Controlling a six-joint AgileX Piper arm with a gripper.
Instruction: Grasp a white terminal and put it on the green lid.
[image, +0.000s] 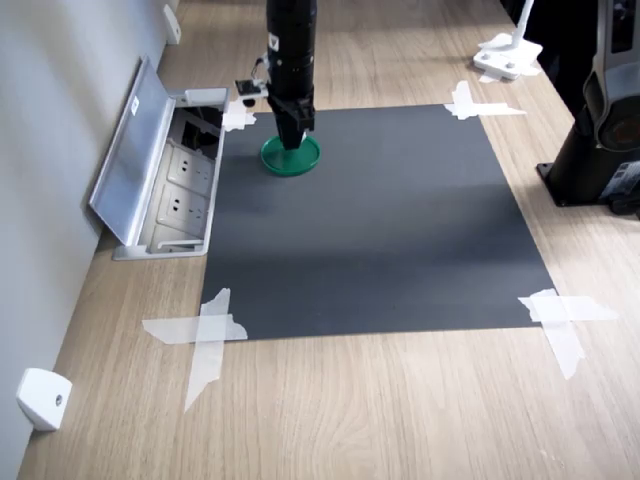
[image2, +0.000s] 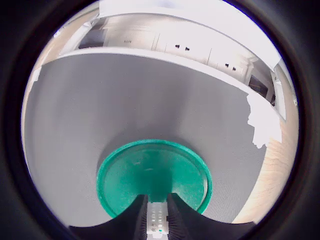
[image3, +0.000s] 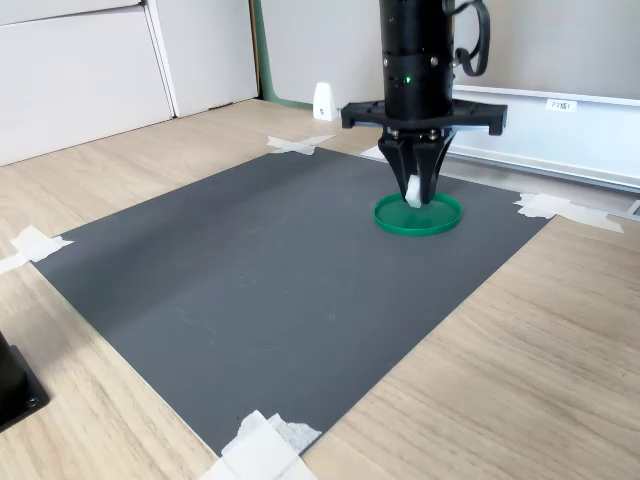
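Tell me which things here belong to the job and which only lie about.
Job: white terminal held in the gripper, over the green lid.

Lying about: black mat, tape strips, open socket box, white wedge piece.

The green lid (image: 291, 156) — a flat, round, dark-green disc with a low raised rim — lies rim-up on the dark mat, near the mat's far edge in the first exterior view. The white terminal (image3: 412, 192), a tiny white boxy block, is pinched between the gripper's (image3: 414, 196) fingertips just above the lid's centre — whether it touches cannot be told.
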